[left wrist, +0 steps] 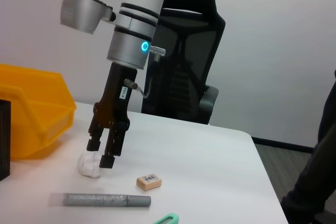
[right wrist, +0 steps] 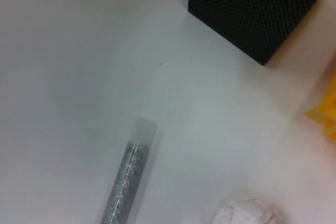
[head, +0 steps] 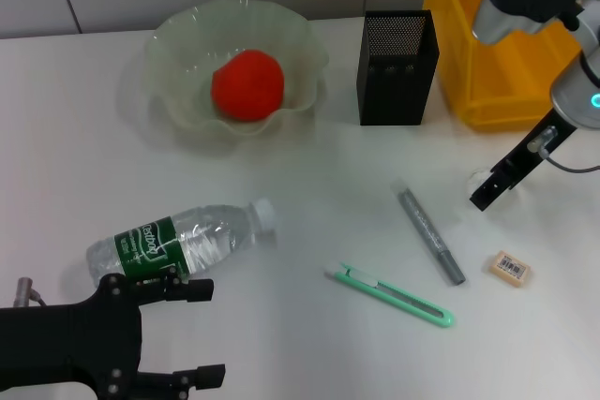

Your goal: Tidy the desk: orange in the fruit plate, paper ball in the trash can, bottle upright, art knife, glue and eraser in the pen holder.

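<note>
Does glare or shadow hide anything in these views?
Head view: only soft shadows beneath the fruit plate and bottle, small highlights on the bottle. Left wrist view: the paper ball by the right gripper shows only a faint shadow. Right wrist view: even light on the glue.

one orange, one bottle, one glue stick, one art knife, one eraser, one paper ball

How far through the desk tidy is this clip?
Done: orange in the fruit plate. In hand: right gripper, open, over the paper ball. Left: bottle lying down; art knife, glue, eraser outside the pen holder.
</note>
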Action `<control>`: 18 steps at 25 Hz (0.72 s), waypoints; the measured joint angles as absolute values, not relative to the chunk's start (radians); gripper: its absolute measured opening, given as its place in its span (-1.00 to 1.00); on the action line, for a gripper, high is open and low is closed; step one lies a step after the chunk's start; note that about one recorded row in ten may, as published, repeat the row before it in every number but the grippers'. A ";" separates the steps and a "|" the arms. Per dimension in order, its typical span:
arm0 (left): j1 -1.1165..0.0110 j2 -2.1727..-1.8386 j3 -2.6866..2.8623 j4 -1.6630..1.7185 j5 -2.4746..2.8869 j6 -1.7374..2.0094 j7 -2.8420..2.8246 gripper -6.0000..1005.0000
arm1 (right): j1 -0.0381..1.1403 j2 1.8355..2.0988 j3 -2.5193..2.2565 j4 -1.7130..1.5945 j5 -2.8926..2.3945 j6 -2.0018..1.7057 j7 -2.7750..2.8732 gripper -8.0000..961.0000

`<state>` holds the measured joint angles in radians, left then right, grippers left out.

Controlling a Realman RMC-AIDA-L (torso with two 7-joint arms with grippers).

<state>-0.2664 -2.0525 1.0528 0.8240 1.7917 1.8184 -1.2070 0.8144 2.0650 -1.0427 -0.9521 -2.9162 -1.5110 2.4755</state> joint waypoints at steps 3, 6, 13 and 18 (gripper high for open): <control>-0.267 -2.052 1.052 0.824 1.792 1.817 -1.206 0.67 | 0.820 2.065 -1.051 -0.927 -2.917 -1.487 2.476 0.63; -0.269 -2.053 1.052 0.824 1.792 1.817 -1.206 0.67 | 0.826 2.065 -1.052 -0.909 -2.917 -1.470 2.477 0.63; -0.273 -2.054 1.052 0.824 1.792 1.816 -1.206 0.67 | 0.827 2.065 -1.054 -0.905 -2.918 -1.467 2.476 0.54; -0.275 -2.055 1.052 0.824 1.792 1.813 -1.206 0.66 | 0.823 2.061 -1.054 -0.905 -2.918 -1.468 2.474 0.27</control>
